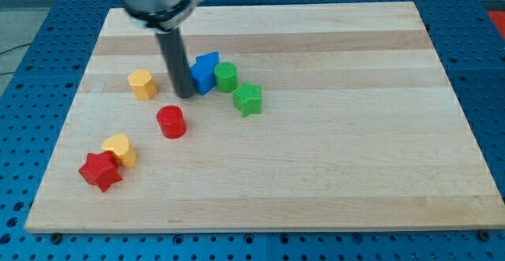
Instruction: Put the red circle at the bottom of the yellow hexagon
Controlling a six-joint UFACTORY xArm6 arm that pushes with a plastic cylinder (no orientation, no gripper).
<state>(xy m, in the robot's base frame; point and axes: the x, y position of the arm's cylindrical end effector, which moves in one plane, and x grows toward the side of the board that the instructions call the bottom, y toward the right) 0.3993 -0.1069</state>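
Nearest the view's bottom, a red star-shaped plastic block (100, 171) lies at the lower left of the pale wooden worktop (331, 166), touching a yellow heart-like plastic block (120, 149) just above and to its right. Farther up, the red circular plastic block (170, 122) stands alone, apart from both. Beyond it, to the view's upper left, sits the yellow hexagonal plastic block (142, 83); the red circle lies below and right of it, with a gap between them. A green star-shaped plastic block (248, 98) rests to the view's right, close to a green round plastic block (226, 76) that touches a blue plastic block (204, 72) of irregular shape. The arm carries no end effector that opens or shuts, only a dark rod; my tip (185, 95) stands against the blue block's left side, above and slightly right of the red circle, holding nothing.
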